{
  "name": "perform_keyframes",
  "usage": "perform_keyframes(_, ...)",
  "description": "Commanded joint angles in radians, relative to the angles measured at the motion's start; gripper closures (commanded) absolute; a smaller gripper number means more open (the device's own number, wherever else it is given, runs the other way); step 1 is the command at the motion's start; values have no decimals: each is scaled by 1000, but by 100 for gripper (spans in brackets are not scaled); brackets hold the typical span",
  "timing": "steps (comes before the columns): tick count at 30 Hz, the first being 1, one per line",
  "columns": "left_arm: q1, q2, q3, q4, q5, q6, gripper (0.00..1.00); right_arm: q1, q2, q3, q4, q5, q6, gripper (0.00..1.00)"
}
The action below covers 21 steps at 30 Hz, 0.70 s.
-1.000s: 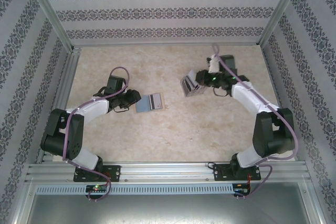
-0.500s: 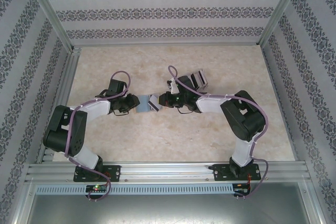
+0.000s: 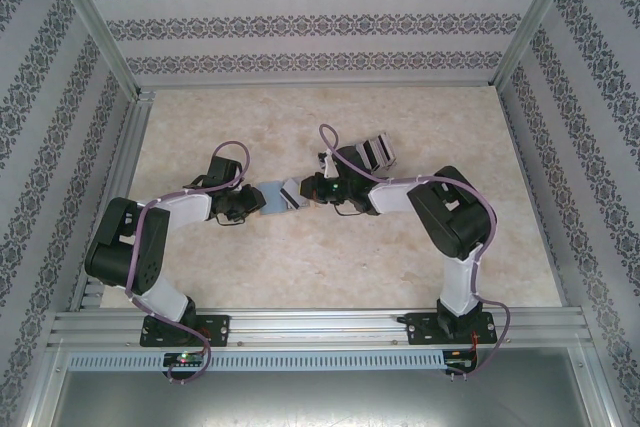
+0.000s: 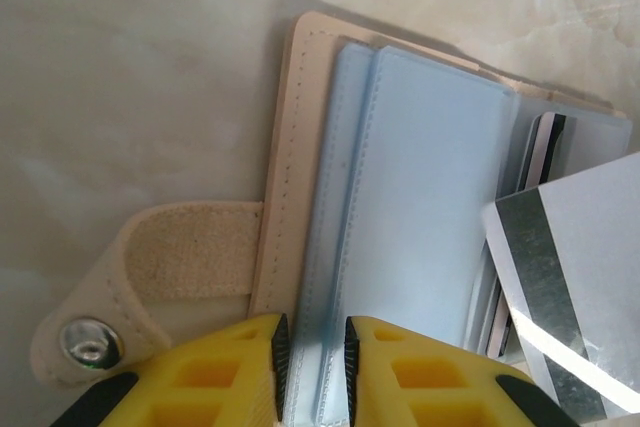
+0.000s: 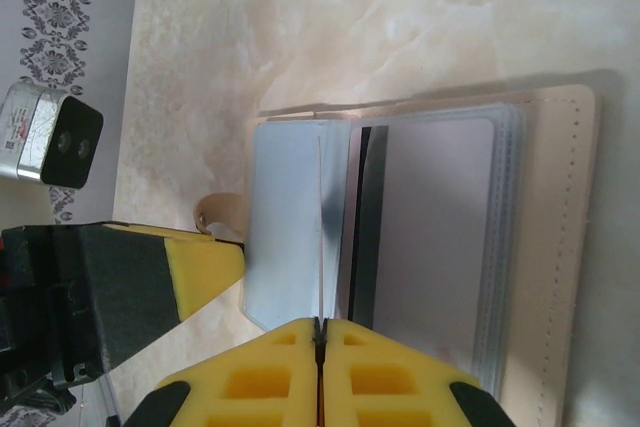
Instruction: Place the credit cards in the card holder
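Note:
The beige card holder (image 4: 290, 147) lies open on the table, with its light blue plastic sleeves (image 4: 420, 207) showing. My left gripper (image 4: 316, 332) is partly open at the near edge of those sleeves. My right gripper (image 5: 320, 332) is shut on a silver credit card (image 5: 320, 227), seen edge-on above the open holder (image 5: 555, 247). The same card shows its magnetic stripe in the left wrist view (image 4: 580, 287). Another card (image 5: 430, 227) sits in a sleeve. From above, the two grippers (image 3: 250, 202) (image 3: 305, 192) meet at the holder (image 3: 273, 197).
A fanned stack of several more cards (image 3: 378, 150) lies behind the right arm. The holder's velcro strap with its snap (image 4: 95, 337) sticks out on the left. Patterned walls and metal rails (image 3: 130, 147) enclose the marble-look table.
The right arm swung from the card stack at back right over to the holder, carrying a card. The left gripper closed in on the holder's left edge.

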Motion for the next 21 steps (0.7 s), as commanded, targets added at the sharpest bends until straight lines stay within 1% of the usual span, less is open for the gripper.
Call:
perform_keyframes(1, 4, 16, -21, 25, 21, 1, 75, -5, 31, 28, 47, -16, 24, 91)
perform_keyframes(4, 4, 15, -24, 29, 23, 1, 76, -2, 51, 31, 58, -1, 36, 91)
perform_keyframes(8, 3, 18, -34, 48, 28, -9, 76, 7, 79, 23, 135, 21, 81, 91)
perform_keyframes(16, 3, 26, -50, 75, 43, -21, 76, 51, 108, -19, 253, 169, 117, 92)
perform_keyframes(21, 1, 29, -58, 85, 44, -23, 77, 67, 127, -39, 290, 218, 120, 92)
